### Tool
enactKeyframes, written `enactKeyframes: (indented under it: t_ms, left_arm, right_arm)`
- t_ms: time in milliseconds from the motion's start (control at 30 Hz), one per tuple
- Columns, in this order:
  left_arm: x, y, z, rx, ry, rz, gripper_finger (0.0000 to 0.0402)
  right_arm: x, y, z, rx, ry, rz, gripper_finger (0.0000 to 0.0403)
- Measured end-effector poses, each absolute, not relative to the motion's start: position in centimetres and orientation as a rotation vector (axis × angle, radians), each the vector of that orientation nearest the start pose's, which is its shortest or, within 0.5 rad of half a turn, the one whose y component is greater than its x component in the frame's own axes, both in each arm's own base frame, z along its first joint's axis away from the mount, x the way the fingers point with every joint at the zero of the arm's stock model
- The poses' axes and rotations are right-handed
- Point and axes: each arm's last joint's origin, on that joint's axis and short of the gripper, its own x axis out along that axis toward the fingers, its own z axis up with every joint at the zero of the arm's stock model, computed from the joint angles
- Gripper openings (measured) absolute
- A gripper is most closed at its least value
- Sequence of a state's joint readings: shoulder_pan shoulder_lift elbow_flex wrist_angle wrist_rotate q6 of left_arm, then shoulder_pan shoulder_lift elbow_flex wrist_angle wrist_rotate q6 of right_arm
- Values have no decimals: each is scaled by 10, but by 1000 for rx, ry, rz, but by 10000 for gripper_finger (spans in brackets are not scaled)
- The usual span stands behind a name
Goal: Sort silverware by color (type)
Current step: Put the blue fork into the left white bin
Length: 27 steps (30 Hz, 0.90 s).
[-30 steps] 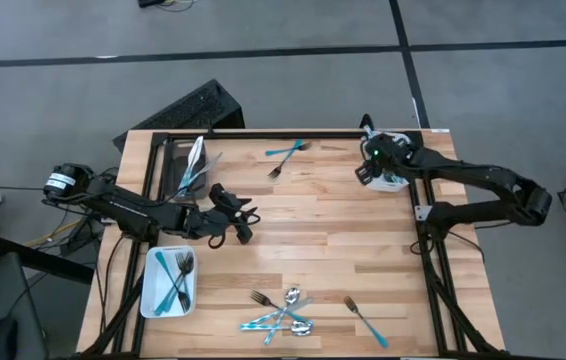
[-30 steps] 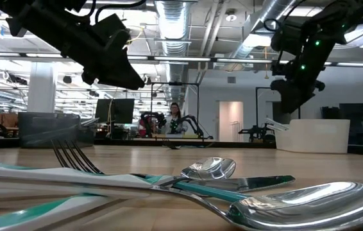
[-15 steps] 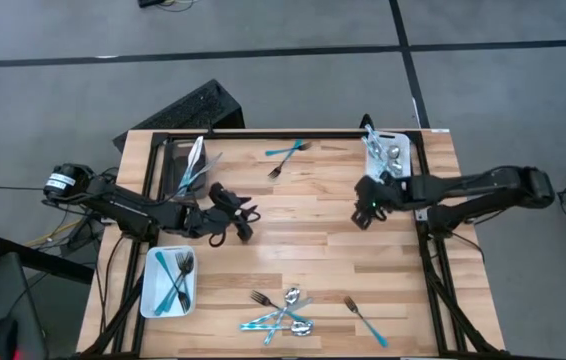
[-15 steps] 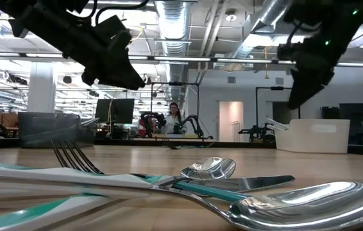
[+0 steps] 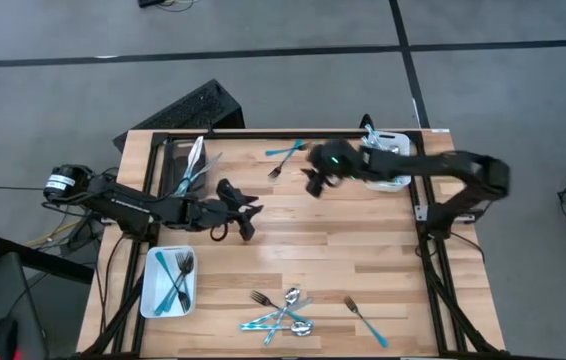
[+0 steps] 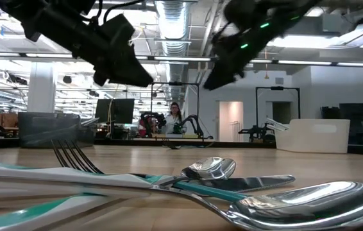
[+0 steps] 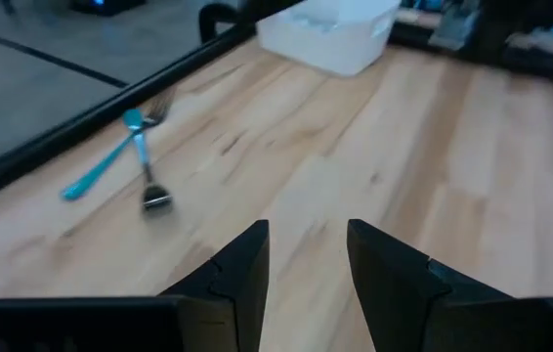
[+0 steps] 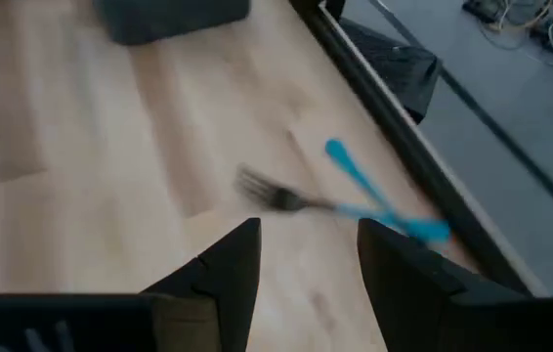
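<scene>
Two pieces of silverware lie crossed by the table's far edge: a teal-handled one (image 5: 285, 149) (image 8: 384, 200) and a fork (image 5: 276, 168) (image 8: 272, 194). My right gripper (image 5: 313, 184) (image 8: 306, 256) hovers open just to their right, above the wood, pointing at them with nothing between its fingers. My left gripper (image 5: 253, 214) (image 7: 306, 256) stands open over the table's middle left, also with nothing in it. More silverware (image 5: 283, 310) lies heaped at the near edge, with a teal-handled fork (image 5: 365, 321) beside it.
A white bin (image 5: 153, 295) at the near left holds teal-handled pieces. A dark bin (image 5: 173, 150) at the far left holds teal-handled ones too. Another white bin (image 5: 399, 137) at the far right is partly under my right arm. Bare wood lies between the grippers and the near heap.
My right gripper has left the white bin at the far right, dipped toward the table's middle, then swung quickly toward the left along the far side, and now stands next to the two crossed pieces. The silverware has not moved.
</scene>
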<state>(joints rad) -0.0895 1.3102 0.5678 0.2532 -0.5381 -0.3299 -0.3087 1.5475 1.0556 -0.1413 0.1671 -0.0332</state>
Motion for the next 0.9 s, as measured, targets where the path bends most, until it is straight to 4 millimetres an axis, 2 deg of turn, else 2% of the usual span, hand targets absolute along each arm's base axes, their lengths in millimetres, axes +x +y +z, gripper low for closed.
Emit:
enactKeyframes:
  t_ms: [233,400,600,767,900]
  left_arm:
    - [249,-7,185,-88,484,586,128]
    - [245,-8,182,-53,510,665,128]
    - [243,-6,181,-29,512,719,128]
    - [242,-6,181,-26,510,734,128]
    - [242,-6,181,-41,504,739,128]
  right_arm:
    - [380,-159,238,-177,907,-288,195]
    - [403,-193,231,-295,1056,-115,195]
    - [412,-230,211,-379,1091,83,186]
    - [408,-261,189,-425,1139,127,166]
    - [404,-278,170,-407,1180,139,152]
